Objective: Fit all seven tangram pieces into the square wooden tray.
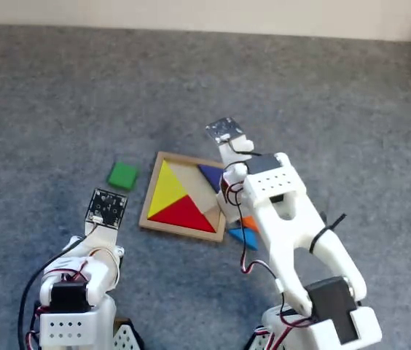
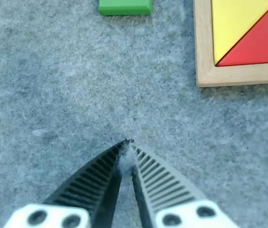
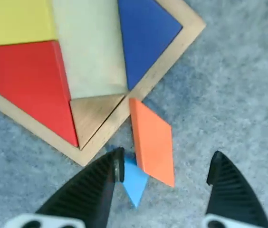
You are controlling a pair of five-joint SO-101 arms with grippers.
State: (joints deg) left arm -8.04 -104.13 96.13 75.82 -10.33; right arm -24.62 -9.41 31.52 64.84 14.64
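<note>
Right gripper [image 3: 168,159], its arm stretched forward over the tray [image 1: 180,231] at frame centre, holds its fingers [image 3: 91,190] wide around the orange piece [image 3: 151,141] off the tray's lower-right edge. A clean pick likely means closing squarely across it and sparing the touching light-blue triangle [image 3: 134,183]. Left gripper [image 2: 127,142] sits lower left, pinched together. The green piece [image 1: 123,175] lies left of the tray.

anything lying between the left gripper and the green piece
Nothing. In the left wrist view, the stretch of grey carpet from the left gripper to the green piece is bare.
</note>
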